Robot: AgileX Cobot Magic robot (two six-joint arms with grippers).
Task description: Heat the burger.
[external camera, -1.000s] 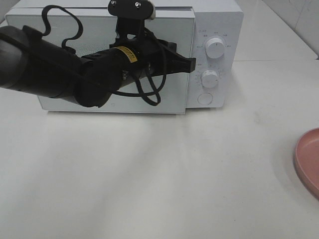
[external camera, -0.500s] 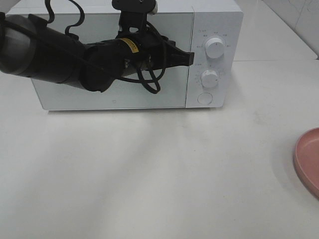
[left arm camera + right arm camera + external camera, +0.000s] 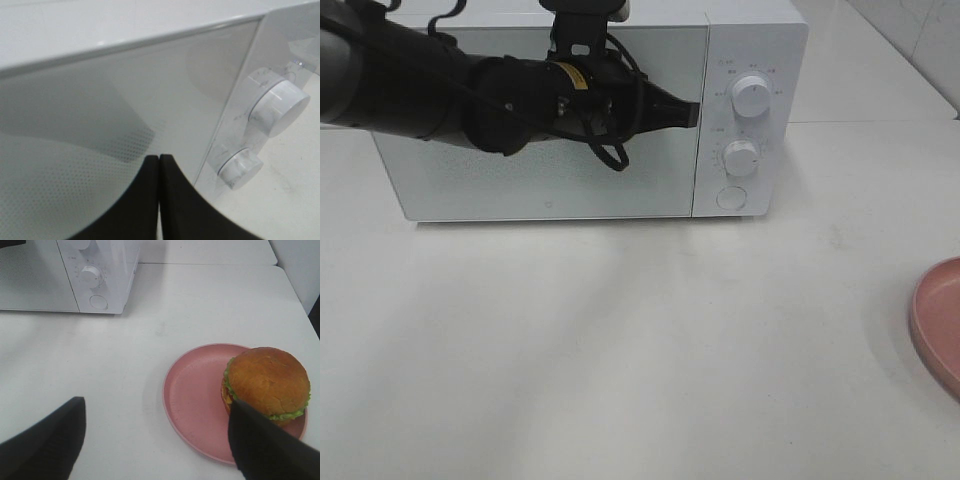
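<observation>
1. At the back of the white table (image 3: pixel 620 350) stands a white microwave (image 3: pixel 750 30), its door (image 3: pixel 550 180) closed, with two round knobs and a round button on the panel to the right of the door.
2. Across the front of the door reaches the left arm, and the left gripper (image 3: pixel 688 114) is level with the upper part of the door, close to its right edge and just beside the upper knob (image 3: pixel 751 96).
3. From the left wrist view, the two black fingers (image 3: pixel 175 200) lie pressed flat together with nothing between them, their tips close against the door glass; whether they touch it I cannot tell.
4. Over on the right side of the table, well apart from the microwave, the burger (image 3: pixel 266 382) sits on a pink plate (image 3: pixel 195 400), off toward one edge of it.
5. Above the plate hangs the right gripper (image 3: pixel 155 440), its fingers spread wide and holding nothing; one finger overlaps the near edge of the burger in the right wrist view.
</observation>
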